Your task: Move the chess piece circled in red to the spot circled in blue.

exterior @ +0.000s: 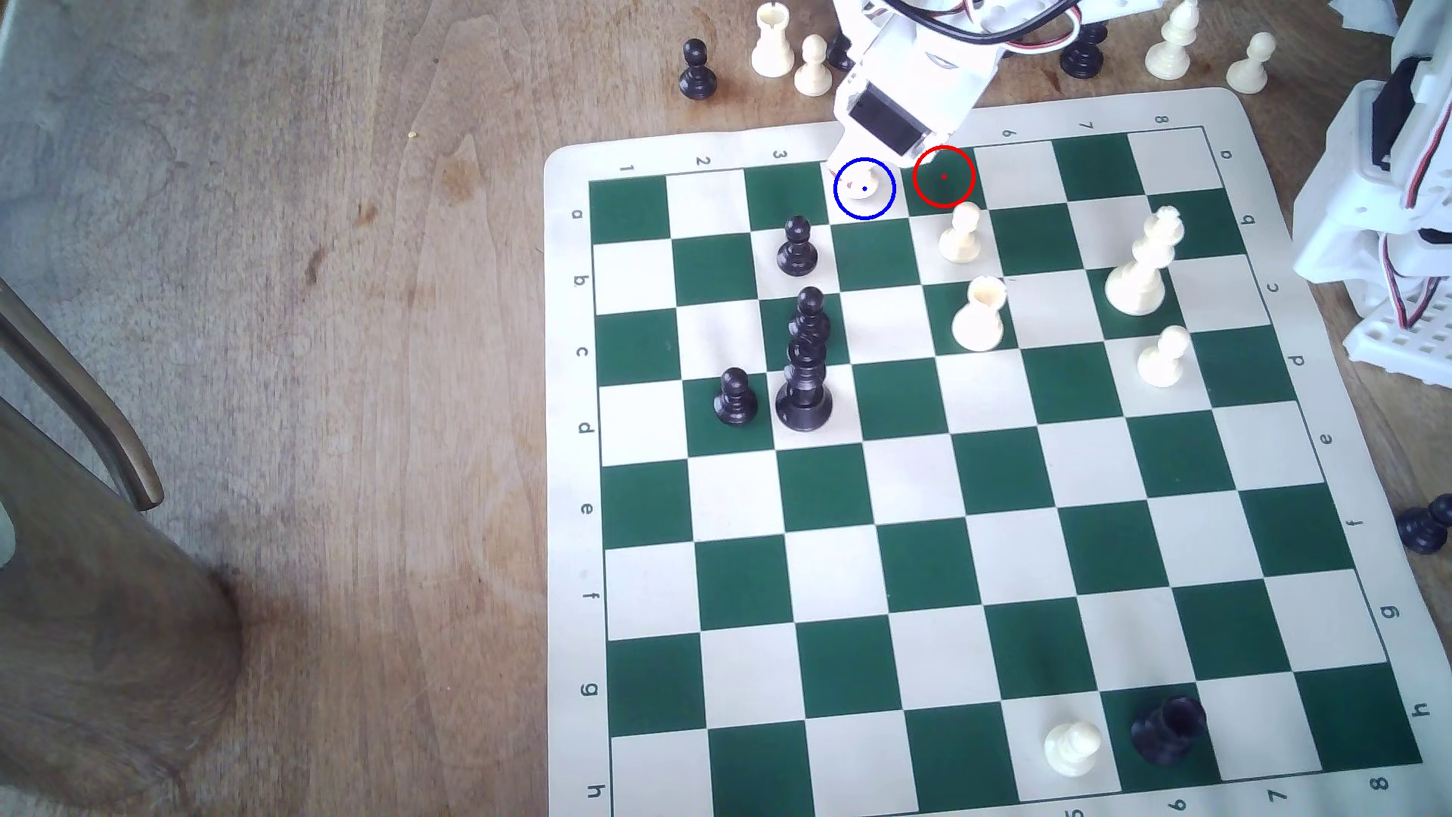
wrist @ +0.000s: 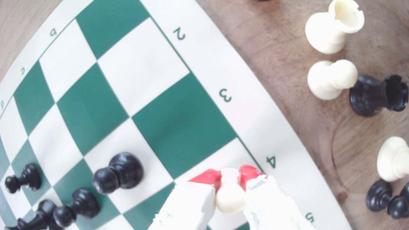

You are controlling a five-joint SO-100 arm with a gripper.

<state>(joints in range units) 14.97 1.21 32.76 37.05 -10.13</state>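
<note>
Pinching chess piece (wrist: 229,198) at neck w/ red-tipped jaws, piece upright, base on the spot (exterior: 864,188).

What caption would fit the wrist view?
Red-tipped gripper clasping the cream pawn over the board's edge square by column 4.

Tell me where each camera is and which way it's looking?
Exterior view: up high off the arm, looking down at the chessboard; the white arm comes in at the top, its pincer at the blue-ringed spot.
Wrist view: on the arm, looking down past its red-tipped pincer holding the cream chess piece.
Both show: the black pawn nearby.
</note>
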